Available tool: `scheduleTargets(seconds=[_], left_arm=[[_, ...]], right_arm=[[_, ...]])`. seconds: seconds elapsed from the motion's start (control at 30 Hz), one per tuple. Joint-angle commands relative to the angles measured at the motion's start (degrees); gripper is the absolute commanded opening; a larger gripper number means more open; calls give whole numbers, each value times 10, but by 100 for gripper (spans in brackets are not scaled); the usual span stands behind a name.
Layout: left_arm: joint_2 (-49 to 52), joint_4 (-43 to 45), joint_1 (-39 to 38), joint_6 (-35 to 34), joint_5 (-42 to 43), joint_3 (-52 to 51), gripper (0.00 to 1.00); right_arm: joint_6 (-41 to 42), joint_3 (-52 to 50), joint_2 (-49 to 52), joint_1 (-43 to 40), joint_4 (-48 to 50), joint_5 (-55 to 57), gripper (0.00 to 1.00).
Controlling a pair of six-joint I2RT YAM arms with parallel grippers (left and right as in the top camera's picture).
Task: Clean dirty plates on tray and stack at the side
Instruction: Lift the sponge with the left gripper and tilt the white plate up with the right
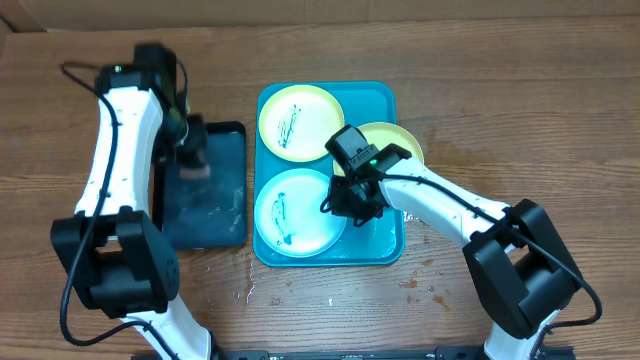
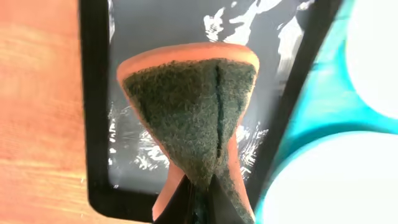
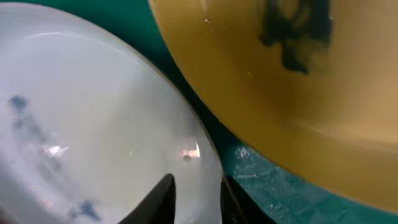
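- Overhead: shows the turquoise tray (image 1: 385,240) mid-table with three plates inside. Far plate (image 1: 300,122): yellow-green rim, dark scribble across its white centre. Near plate (image 1: 290,215): white with blue-green smears. Yellow plate (image 1: 402,140): at the tray's right edge, partly hidden by the arm. Places the right gripper (image 1: 352,200) at the near plate's right rim and the left gripper (image 1: 192,155) over the black tray (image 1: 215,210) just left of the turquoise one.
- Left wrist: shows the left gripper clenched on an orange sponge (image 2: 193,106), dark green scouring face toward the camera, above the black tray with its white foam streaks. Catches parts of the turquoise tray and white plates at right.
- Right wrist: shows black fingers (image 3: 163,196) straddling the near plate's glossy rim. Shows faint blue-grey smears on its white surface, the yellow plate just beside it with a dark scribble, and wet turquoise floor between.
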Motion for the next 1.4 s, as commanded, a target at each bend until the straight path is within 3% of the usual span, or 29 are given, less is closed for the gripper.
scheduleTargets(seconds=[0.0, 0.13, 0.3, 0.6, 0.8, 0.83, 0.93, 1.03, 1.2, 1.37], left_arm=[[-15, -10, -35, 28, 67, 31, 4], [-16, -16, -80, 27, 92, 21, 4], [-16, -10, -129, 27, 71, 11, 4], [-28, -3, -123, 28, 71, 11, 4], [-38, -2, -117, 28, 71, 12, 4], [-40, -1, -117, 28, 70, 12, 4], [-46, 0, -116, 28, 70, 14, 4], [-53, 5, -114, 28, 71, 14, 4], [-59, 5, -109, 28, 71, 14, 4], [-59, 5, -106, 35, 75, 14, 4]], right_arm=[[22, -3, 52, 2, 13, 1, 14], [54, -3, 54, 1, 25, 5, 6], [43, -2, 54, 1, 11, -6, 19], [-7, 2, 13, 0, -13, 5, 27], [-42, 13, -31, -1, 44, 8, 35], [-27, 14, -31, -1, 59, 8, 36], [66, 13, -31, -3, 90, 16, 51], [168, 13, -31, -2, 112, 44, 54], [212, 13, -16, 3, 160, 87, 78], [247, 13, 21, 3, 181, 89, 78]])
